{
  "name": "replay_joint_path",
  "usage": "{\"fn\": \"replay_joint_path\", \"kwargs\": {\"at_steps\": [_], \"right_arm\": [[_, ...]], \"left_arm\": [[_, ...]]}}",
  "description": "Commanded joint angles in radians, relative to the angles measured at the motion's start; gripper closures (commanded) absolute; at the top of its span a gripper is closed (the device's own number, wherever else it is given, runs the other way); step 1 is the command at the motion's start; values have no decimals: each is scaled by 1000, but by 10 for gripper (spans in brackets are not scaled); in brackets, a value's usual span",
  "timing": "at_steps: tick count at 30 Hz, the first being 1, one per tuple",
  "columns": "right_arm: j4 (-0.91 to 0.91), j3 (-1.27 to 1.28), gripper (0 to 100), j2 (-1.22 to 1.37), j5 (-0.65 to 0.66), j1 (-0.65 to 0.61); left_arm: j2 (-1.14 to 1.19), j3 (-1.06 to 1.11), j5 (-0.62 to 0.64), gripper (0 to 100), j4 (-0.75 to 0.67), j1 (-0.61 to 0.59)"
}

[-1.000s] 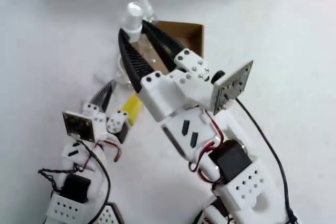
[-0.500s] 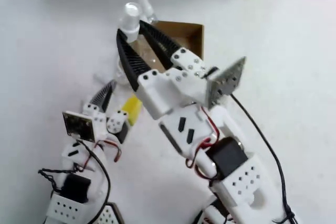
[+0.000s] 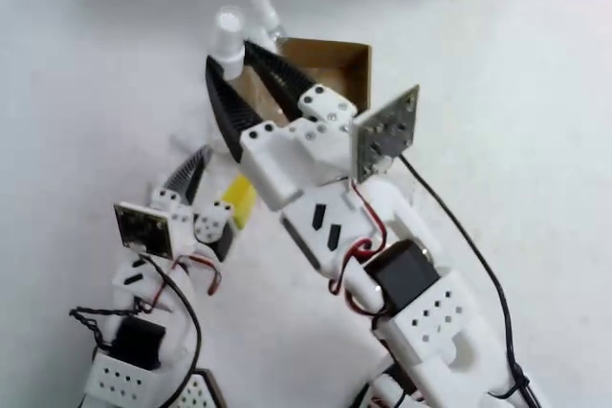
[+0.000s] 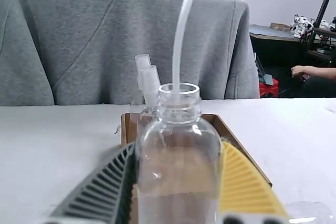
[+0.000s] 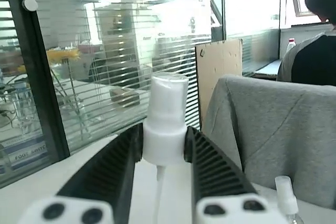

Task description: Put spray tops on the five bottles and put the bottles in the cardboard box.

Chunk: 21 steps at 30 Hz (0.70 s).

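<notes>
My right gripper [image 3: 231,54] is shut on a white spray top [image 3: 228,30], held upright between its black fingers [image 5: 212,169]. The top's thin tube [image 4: 181,30] hangs down into the open neck of a clear bottle [image 4: 178,156]. My left gripper [image 4: 178,187] is shut on that bottle, one grey and one yellow finger at its sides; it stands upright near the cardboard box [image 3: 335,62]. From above the bottle [image 3: 222,129] shows faintly below the right gripper. A second bottle with a spray top [image 4: 147,74] stands at the box's far corner.
The right arm's body [image 3: 335,207] reaches across the middle of the table, to the right of the left arm [image 3: 153,236]. A grey cloth-covered backing [image 4: 105,40] runs along the table's far edge. White tabletop [image 3: 497,74] lies open to the right of the box.
The right gripper has carried the spray top a little away from the box, toward the table's far left. The left gripper and its bottle have kept still.
</notes>
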Motion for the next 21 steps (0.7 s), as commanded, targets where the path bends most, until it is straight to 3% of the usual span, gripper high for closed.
{"fn": "replay_joint_path", "kwargs": {"at_steps": [1,21], "right_arm": [[62,-6,983,1,-9,7],[62,192,983,-7,-3,-35]], "left_arm": [[-16,-2,12,980,2,-8],[-16,-2,12,980,2,-8]]}}
